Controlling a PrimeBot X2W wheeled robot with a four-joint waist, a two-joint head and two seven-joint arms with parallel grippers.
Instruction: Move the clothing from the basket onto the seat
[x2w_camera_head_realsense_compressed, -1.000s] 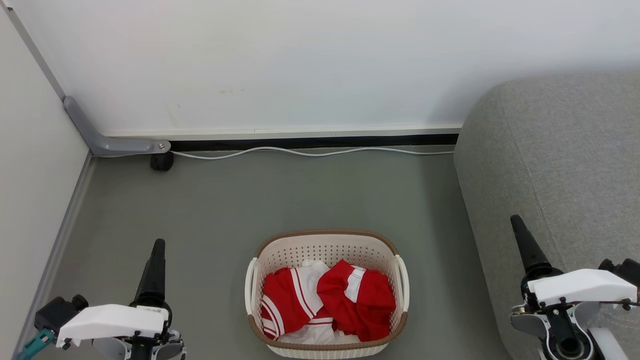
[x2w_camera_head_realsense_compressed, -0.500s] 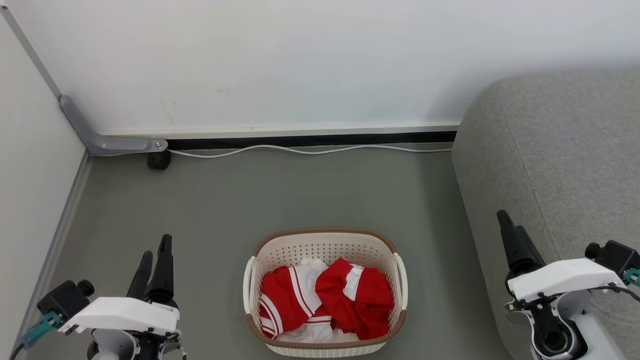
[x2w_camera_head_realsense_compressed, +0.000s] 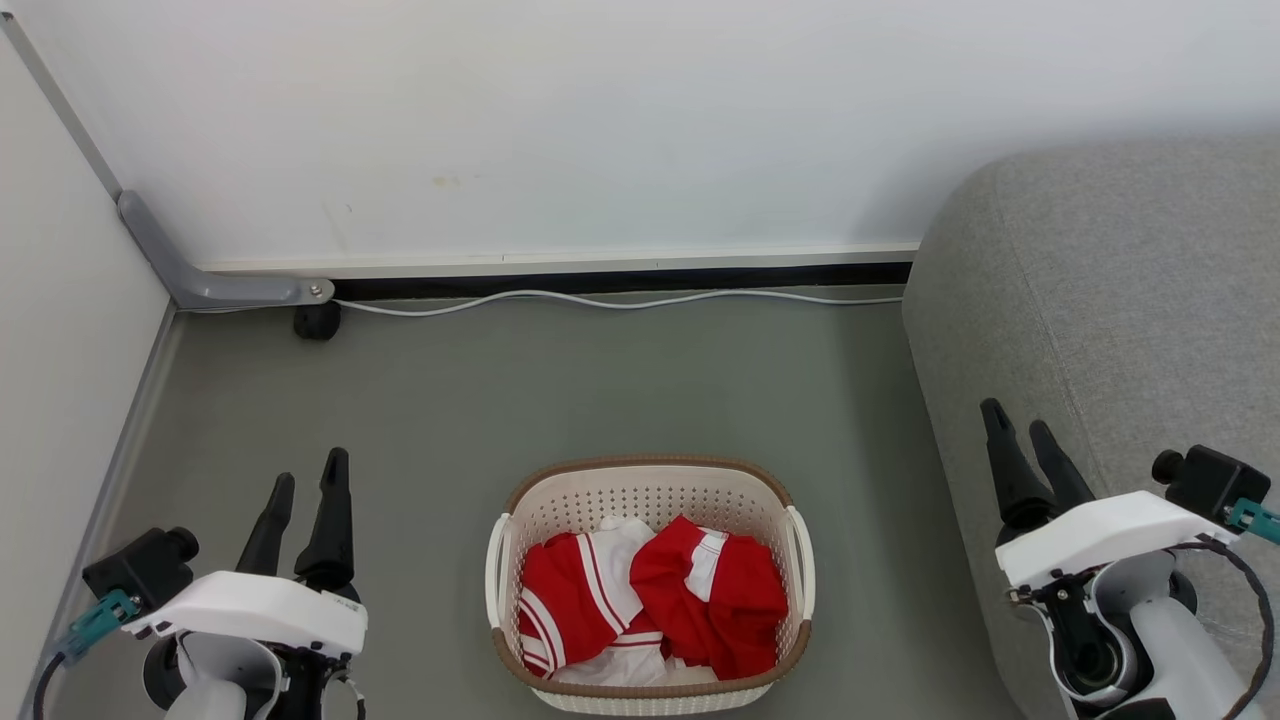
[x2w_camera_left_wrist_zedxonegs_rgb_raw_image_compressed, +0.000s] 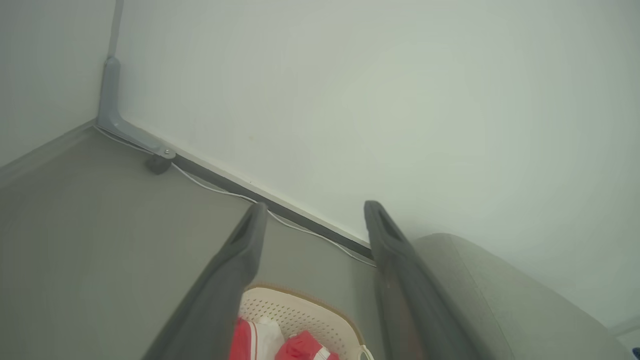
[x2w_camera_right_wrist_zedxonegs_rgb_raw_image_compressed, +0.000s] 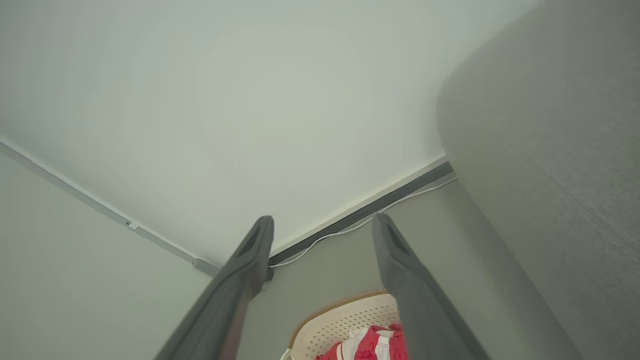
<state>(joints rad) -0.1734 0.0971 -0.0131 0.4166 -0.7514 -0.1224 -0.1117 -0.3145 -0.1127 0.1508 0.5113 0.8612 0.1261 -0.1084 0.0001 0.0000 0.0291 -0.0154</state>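
The cream basket (x2w_camera_head_realsense_compressed: 650, 490) with a brown rim stands on the grey floor at the bottom centre of the head view. Inside it lies the clothing (x2w_camera_head_realsense_compressed: 650, 600), crumpled red fabric with white panels and stripes. The grey seat (x2w_camera_head_realsense_compressed: 1120, 300) rises at the right. My left gripper (x2w_camera_head_realsense_compressed: 310, 470) hovers left of the basket, open, with nothing between its fingers. My right gripper (x2w_camera_head_realsense_compressed: 1018, 418) is open and empty in front of the seat's edge, right of the basket. The wrist views show the basket (x2w_camera_left_wrist_zedxonegs_rgb_raw_image_compressed: 295, 312) (x2w_camera_right_wrist_zedxonegs_rgb_raw_image_compressed: 340, 315) and red clothing (x2w_camera_left_wrist_zedxonegs_rgb_raw_image_compressed: 300, 347) (x2w_camera_right_wrist_zedxonegs_rgb_raw_image_compressed: 372, 342) between the spread fingers.
A white wall with a dark baseboard runs across the back, a white cable (x2w_camera_head_realsense_compressed: 620, 300) lying along it. A grey bracket (x2w_camera_head_realsense_compressed: 200, 280) and a small black object (x2w_camera_head_realsense_compressed: 316, 320) sit in the left corner. Bare grey floor lies between the basket and the wall.
Both grippers have turned at the wrist, so each one's two fingers now show side by side. The camera shifted slightly. The basket and the clothing have not moved.
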